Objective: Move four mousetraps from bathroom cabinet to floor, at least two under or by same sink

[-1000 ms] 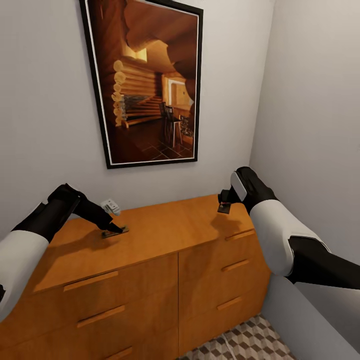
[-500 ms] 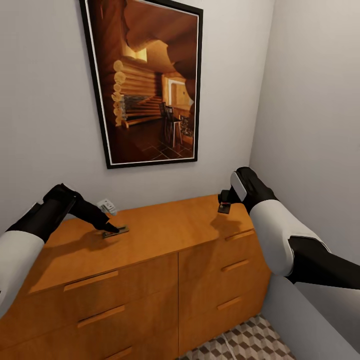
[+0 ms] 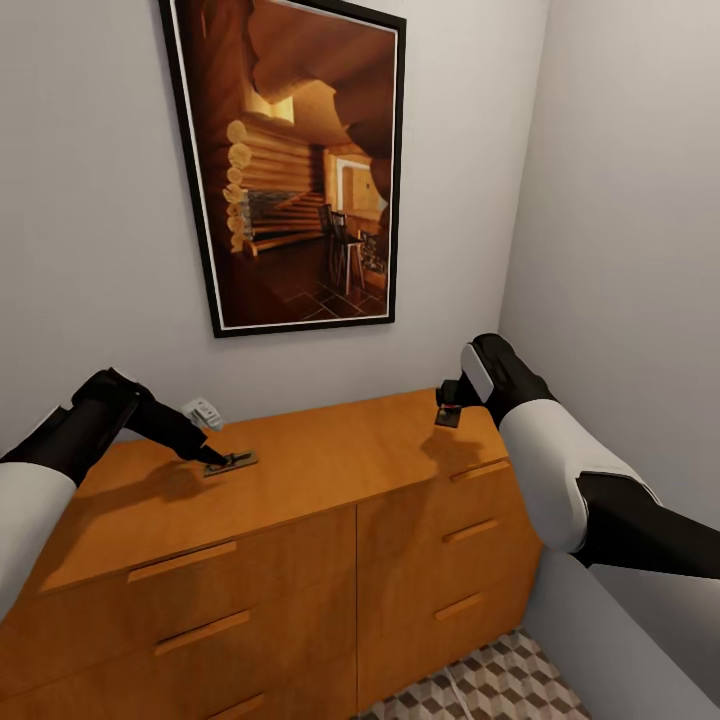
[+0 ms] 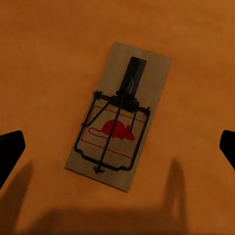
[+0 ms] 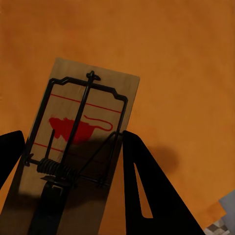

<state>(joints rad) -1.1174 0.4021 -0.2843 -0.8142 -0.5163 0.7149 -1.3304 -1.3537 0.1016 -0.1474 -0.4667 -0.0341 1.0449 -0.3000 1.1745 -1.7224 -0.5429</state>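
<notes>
Nearest, the right gripper (image 5: 73, 161) grips a mousetrap (image 5: 78, 147) across its board, held above the cabinet (image 3: 300, 480) top, presumably for transport to the floor. Farther left, the left gripper (image 3: 212, 458) hovers wide open, empty, over a second mousetrap (image 4: 120, 115) lying flat on the cabinet. Remaining mousetraps and sink: out of frame.

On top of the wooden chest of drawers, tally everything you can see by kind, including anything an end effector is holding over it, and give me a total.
Mousetraps: 2, one lying flat on the cabinet top under the left end effector, one gripped by the right end effector
Total: 2
</notes>
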